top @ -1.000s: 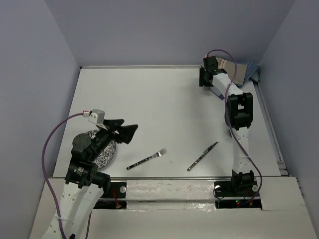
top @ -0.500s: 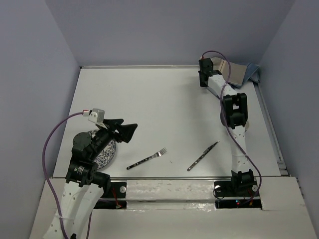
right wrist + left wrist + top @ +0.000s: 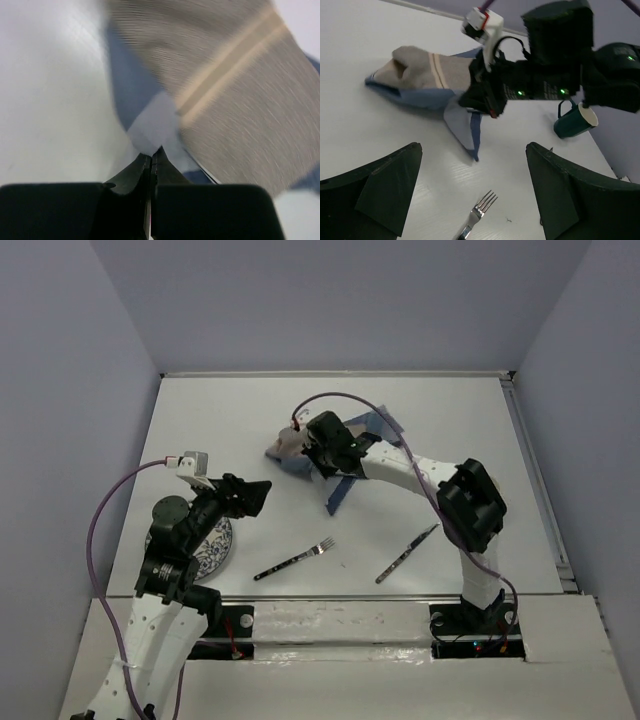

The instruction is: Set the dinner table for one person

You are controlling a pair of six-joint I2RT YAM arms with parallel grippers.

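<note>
My right gripper (image 3: 313, 447) is shut on a corner of the blue-and-tan placemat (image 3: 343, 486). It holds the bunched cloth over the middle of the white dinner table (image 3: 220, 410). In the right wrist view the closed fingertips (image 3: 151, 153) pinch a pale blue fold, with the tan striped placemat (image 3: 240, 100) beyond, blurred. My left gripper (image 3: 256, 494) hangs open and empty near the table's left front. In its own view the open left gripper (image 3: 475, 160) faces the placemat (image 3: 420, 70) and a fork (image 3: 477, 215).
A fork (image 3: 296, 560) and a knife (image 3: 407, 553) lie near the front edge. A blue patterned plate (image 3: 212, 552) sits partly under the left arm. A teal mug (image 3: 576, 120) lies on its side behind the right arm. Lavender walls (image 3: 80, 390) surround the table.
The right gripper closed on the placemat at the far right corner. It then swung to the table's middle, dragging the cloth along. The left gripper shifted slightly.
</note>
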